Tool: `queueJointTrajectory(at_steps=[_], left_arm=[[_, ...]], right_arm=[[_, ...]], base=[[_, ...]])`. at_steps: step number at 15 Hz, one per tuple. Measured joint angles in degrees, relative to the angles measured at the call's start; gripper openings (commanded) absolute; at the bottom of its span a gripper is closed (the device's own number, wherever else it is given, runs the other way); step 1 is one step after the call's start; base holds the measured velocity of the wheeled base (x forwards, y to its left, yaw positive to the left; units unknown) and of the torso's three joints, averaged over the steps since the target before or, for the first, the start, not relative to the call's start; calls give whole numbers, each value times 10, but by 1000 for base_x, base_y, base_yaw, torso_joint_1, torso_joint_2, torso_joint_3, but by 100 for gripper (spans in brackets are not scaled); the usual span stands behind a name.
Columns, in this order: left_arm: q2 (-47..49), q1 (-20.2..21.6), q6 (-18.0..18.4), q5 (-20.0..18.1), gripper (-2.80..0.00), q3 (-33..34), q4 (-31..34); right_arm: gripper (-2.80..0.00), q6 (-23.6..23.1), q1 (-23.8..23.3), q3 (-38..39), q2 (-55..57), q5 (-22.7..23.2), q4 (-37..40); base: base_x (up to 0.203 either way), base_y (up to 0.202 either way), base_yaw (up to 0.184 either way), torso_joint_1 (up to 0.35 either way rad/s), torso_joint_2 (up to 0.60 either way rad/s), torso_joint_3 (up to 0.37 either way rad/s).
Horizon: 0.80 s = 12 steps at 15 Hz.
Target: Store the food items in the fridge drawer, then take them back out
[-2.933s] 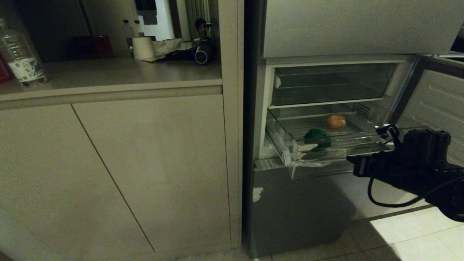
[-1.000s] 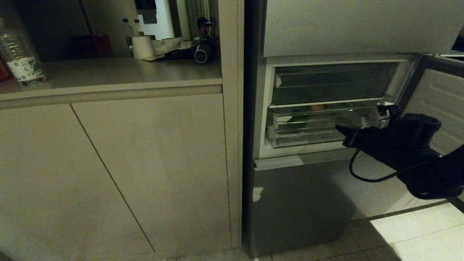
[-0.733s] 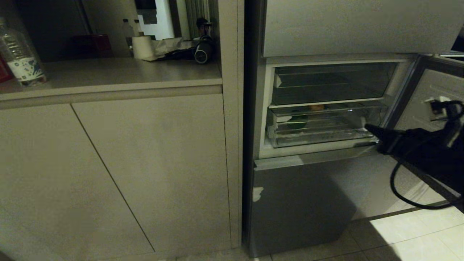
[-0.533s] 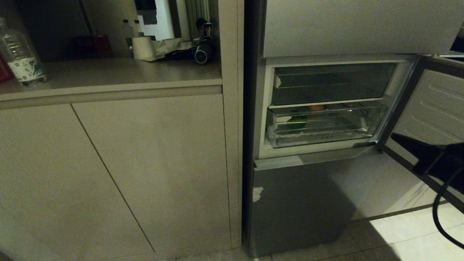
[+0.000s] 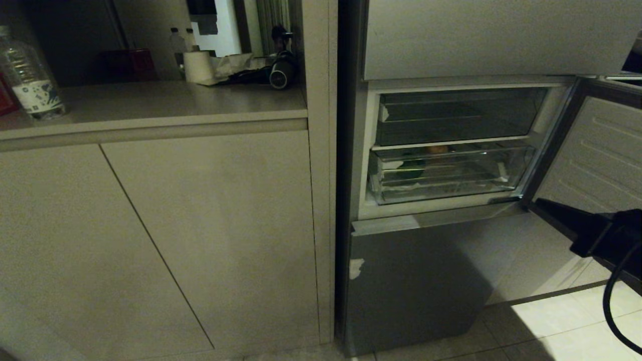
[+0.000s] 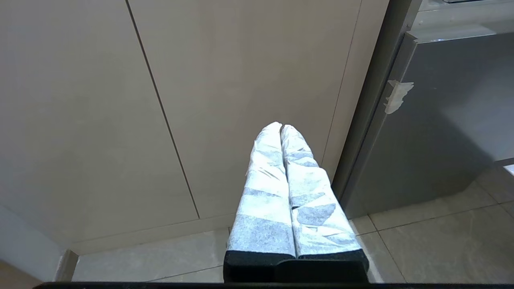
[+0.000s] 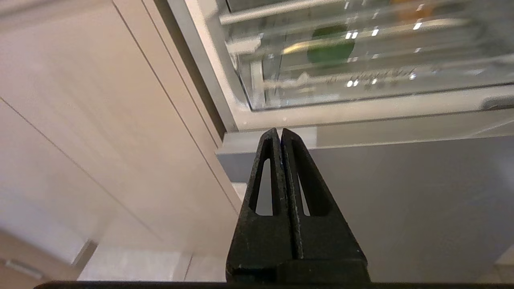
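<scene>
Fridge drawer [image 5: 446, 173] sat shut, both food items inside; right gripper [image 7: 280, 134], jaws closed, needed hooking its front lip squarely.

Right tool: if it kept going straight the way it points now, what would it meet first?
Probably the fridge's front: the shut right tool aims at the ledge where the grey lower door panel meets the white frame, just under the closed fridge drawer. Depth is unclear, but nothing shows in between.

Right gripper [image 7: 280, 132]: black fingers pressed together, empty, arm at the head view's lower right edge. Left gripper [image 6: 280, 127]: white-wrapped fingers closed, empty, pointing forward and down.
</scene>
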Motion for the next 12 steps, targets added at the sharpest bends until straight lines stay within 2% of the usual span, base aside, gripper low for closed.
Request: queueJointTrajectory(at_steps=[3,7,12], left_arm=[[0,0,0,0,-280,0,0],[0,0,2,0,-280,0,0],[0,0,3,-1,-280,0,1]], right_arm=[[-280,-28,0,-18,94,5,-54],[-280,-47,1,20,178,5,-196],[-280,-48,1,35,208,3,-211]], base=[[0,0,0,0,0,0],[0,0,0,0,0,0],[12,0,-1,0,0,0]])
